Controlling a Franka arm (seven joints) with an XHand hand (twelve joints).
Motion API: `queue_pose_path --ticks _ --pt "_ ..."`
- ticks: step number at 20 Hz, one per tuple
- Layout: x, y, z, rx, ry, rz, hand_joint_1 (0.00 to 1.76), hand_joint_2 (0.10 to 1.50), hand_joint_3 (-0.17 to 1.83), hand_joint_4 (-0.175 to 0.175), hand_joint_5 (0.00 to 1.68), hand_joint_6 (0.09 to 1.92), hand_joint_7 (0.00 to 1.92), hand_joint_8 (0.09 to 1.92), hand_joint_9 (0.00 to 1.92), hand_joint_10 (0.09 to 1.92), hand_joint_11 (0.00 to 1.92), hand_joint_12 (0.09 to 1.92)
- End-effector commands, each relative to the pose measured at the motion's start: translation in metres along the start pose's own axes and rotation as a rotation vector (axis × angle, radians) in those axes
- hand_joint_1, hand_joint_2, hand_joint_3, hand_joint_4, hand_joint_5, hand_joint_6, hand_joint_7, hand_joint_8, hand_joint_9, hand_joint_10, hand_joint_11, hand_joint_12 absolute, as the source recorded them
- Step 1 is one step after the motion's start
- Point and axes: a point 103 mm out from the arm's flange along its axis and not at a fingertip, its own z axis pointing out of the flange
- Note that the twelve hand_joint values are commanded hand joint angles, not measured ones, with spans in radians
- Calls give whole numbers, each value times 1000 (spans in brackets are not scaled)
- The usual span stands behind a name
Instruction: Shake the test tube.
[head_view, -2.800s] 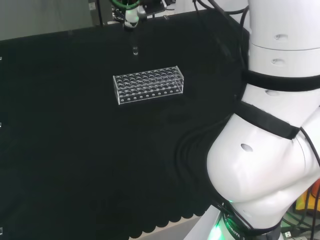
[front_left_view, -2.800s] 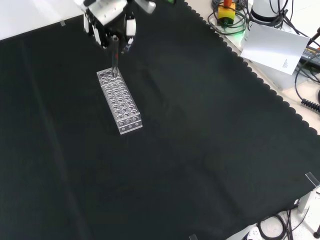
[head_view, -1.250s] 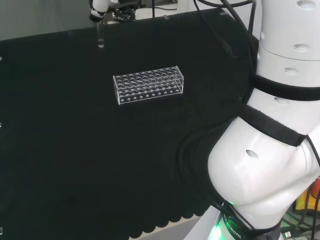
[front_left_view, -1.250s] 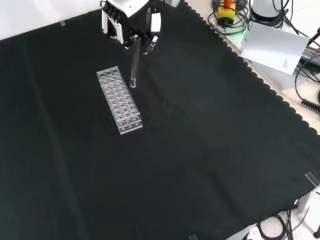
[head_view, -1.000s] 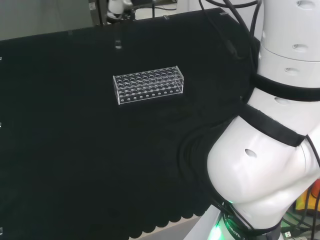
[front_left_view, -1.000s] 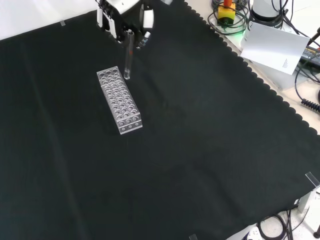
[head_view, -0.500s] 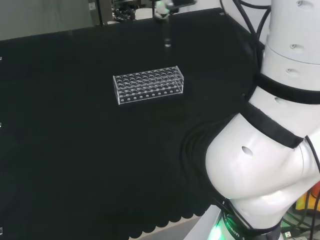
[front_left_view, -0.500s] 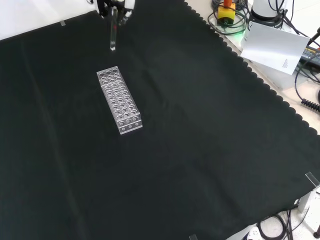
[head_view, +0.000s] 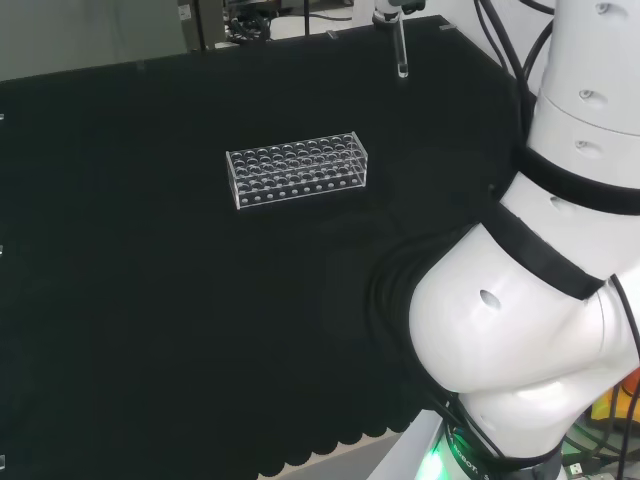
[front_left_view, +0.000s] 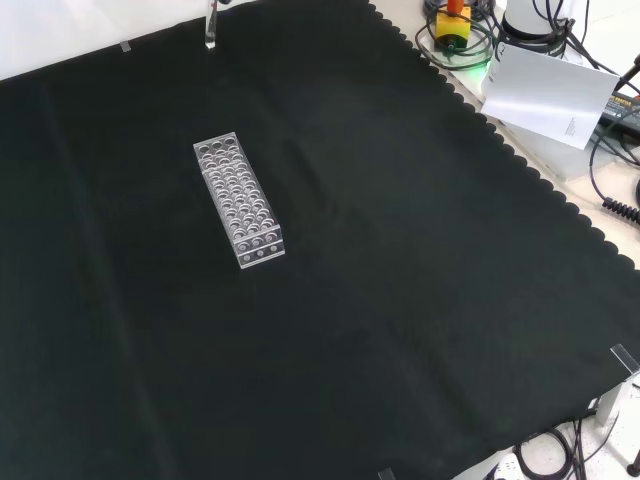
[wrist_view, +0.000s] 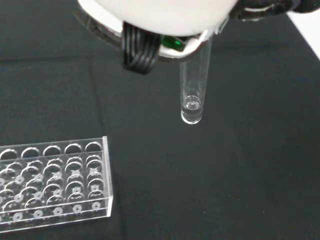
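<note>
The hand (wrist_view: 165, 15) showed in the wrist view as a blurred white mass with dark cable loops under it, and whether its fingers were curled or straight could not be told there. The tube (wrist_view: 194, 80) hung out from beneath that mass, roughly upright and closed end down, clear of the cloth (wrist_view: 250, 165) with nothing else supporting it, so the hand was judged to be carrying it by its upper part. A little clear liquid could be made out at the bottom of the tube.

Taking the rack (head_view: 297, 169) as the landmark: in the head view the tube (head_view: 401, 50) hung in the air beyond the rack and to the right of its right end, well apart from it, near the far edge of the cloth (head_view: 150, 330). In the front view the tube (front_left_view: 211, 30) appeared at the very top, above the far short end of the rack (front_left_view: 238, 201). The rack lay flat on the cloth (front_left_view: 420, 300) with its holes apparently empty.

With the tube lifted and held away from the rack, the shaking seemed to be in progress. The main risk from there was the tube slipping out during a quick swing, since smooth glass held by its top has little to stop it; it would drop onto the cloth or the rack and might break. A wide swing low over the rack could also knock the tube's lower end against it and shove the rack aside.
</note>
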Motion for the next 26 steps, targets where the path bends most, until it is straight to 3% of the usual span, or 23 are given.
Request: queue_pose_path --ticks 1,8,19,22,26 --pt "15 -1 0 -1 17 -27 1224 619 664 -175 1385 459 1860 413 1698 313 1040 1052" --pt "89 -3 0 3 41 -174 1224 619 664 -175 1386 458 1860 414 1698 313 1043 1049" --pt "216 -16 -30 -29 99 -401 1224 619 664 -175 1387 456 1860 414 1698 312 1045 1045" --pt "235 -21 -37 -38 104 -439 1224 619 664 -175 1387 456 1860 414 1699 312 1046 1044" --pt "239 -23 -39 -39 99 -448 1224 619 664 -175 1387 455 1861 415 1699 313 1046 1043"
